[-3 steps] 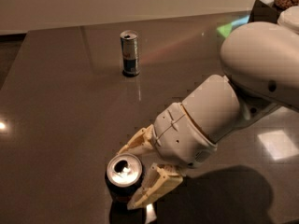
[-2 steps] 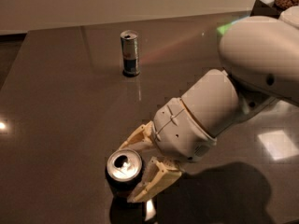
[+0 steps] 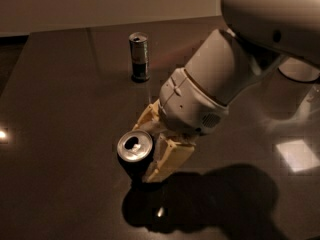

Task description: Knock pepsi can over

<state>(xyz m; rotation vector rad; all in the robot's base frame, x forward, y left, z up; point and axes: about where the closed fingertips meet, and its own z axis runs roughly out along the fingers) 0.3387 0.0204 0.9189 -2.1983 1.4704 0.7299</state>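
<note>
The can (image 3: 134,148) is not knocked over yet. It is held off the table, tilted, with its silver top up, between the tips of the claw (image 3: 144,150). The claw is closed around it: one finger is behind the can, the other lies along its near right side and touches it. They hold it up between them. What is left, I judge, is the tipping itself, though I cannot tell how it will be done. The slim can (image 3: 139,56) stands upright well beyond the claw, on the far part of the table (image 3: 60,94).

Compared with the earlier frame, the can and the claw are now farther away, more toward the slim can, which has not moved. The arm is higher and covers more of the right side, and the scene is darker.
</note>
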